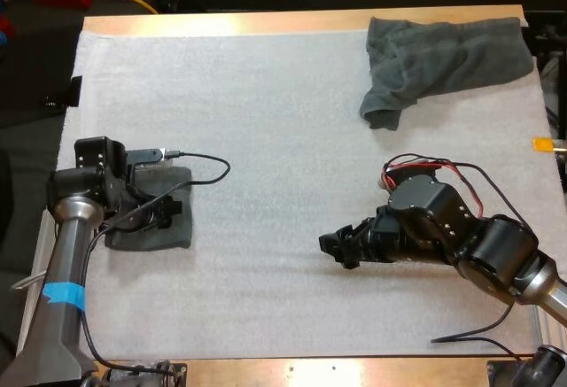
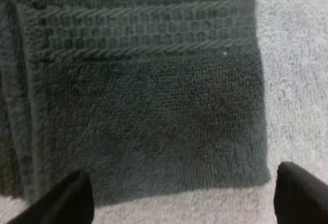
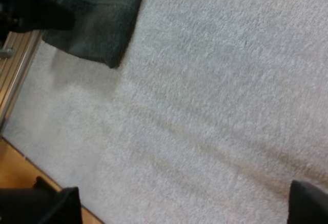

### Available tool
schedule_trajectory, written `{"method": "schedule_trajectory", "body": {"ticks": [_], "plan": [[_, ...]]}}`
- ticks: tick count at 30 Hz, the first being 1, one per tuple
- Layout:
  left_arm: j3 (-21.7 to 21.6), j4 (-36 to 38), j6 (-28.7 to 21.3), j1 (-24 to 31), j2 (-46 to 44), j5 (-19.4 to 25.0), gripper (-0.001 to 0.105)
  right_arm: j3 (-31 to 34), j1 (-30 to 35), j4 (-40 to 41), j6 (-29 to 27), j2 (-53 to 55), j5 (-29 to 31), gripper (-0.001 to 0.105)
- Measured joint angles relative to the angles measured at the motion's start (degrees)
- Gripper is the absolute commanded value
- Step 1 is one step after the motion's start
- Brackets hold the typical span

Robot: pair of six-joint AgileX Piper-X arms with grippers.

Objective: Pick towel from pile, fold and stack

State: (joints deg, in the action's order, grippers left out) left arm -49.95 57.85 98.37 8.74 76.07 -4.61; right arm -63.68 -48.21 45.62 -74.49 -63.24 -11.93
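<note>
Folded towel (image 1: 173, 228), dark grey-green, lying flat on the white mat (image 1: 266, 121) near its left edge, towards the near side. Woven band of small raised cells across one end, plain pile over the rest, one square corner on bare mat, as seen from the left wrist.

Left gripper (image 2: 182, 196) directly above this towel, fingers (image 2: 61, 201) standing wide apart and holding nothing, one over the cloth and the other over the mat just past the towel's edge. Contact between tips and cloth not discernible.

Crumpled towel (image 1: 443, 55), same colour, at the far right corner of the mat, well apart from the folded one; one flap hanging towards the mat's centre.

Right gripper (image 1: 337, 250) high over bare mat, right of centre and near the front, pointing left towards the folded towel, with open mat between the two. Fingers (image 3: 46, 206) spread apart, empty.

Wooden tabletop (image 1: 266, 22) showing as strips along the mat's far and near edges.

From the high view, left part of the folded towel covered by the left arm's wrist; dark fingers hard to separate from dark cloth. Number of layers in the folded towel not readable. Right end of the crumpled towel running to the mat's edge, its outline unclear there.
</note>
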Motion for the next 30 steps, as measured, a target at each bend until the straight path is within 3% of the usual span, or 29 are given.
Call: {"method": "schedule_trajectory", "body": {"ticks": [9,21,30], "plan": [[1.1,-6.7,0.0,0.0,1.0,0.3,0.069,0.0,0.0,0.0,0.0,0.0,-0.3,0.077],[1.1,-5.3,-0.1,0.0,13.1,2.4,0.069,0.0,0.0,0.0,0.0,0.0,-0.3,0.077],[0.3,-4.7,-0.6,0.0,14.5,2.5,0.069,0.0,0.0,0.0,0.0,0.0,-0.3,0.077]]}}
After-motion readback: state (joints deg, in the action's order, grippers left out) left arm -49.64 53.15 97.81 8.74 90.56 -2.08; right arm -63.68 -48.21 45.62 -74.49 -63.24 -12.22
